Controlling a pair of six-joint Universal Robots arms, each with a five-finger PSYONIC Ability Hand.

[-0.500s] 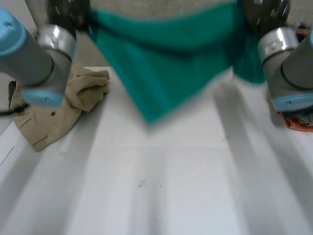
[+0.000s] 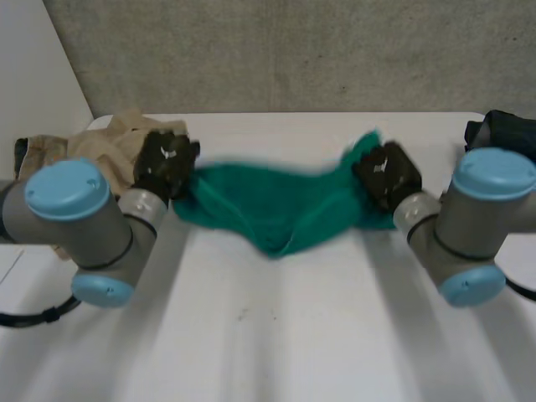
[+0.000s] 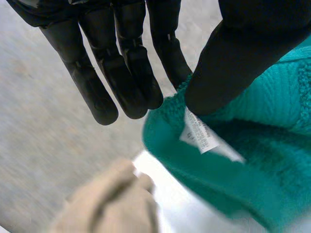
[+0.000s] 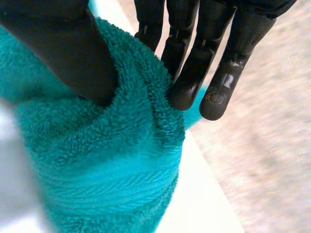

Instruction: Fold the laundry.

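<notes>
Teal towel now being lowered toward table, ends pinched by left hand and right hand

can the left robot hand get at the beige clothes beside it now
Probably not yet: the left robot hand is pinching an end of the green towel. The beige clothes lie right beside it, nothing between.

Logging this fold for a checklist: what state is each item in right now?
Teal terry towel: stretched between both hands, middle sagging, not folded.
Left hand: pinching the towel's edge by its white label.
Right hand: pinching the towel's other end.
Beige cloth garment: crumpled, beside the left hand.
</notes>
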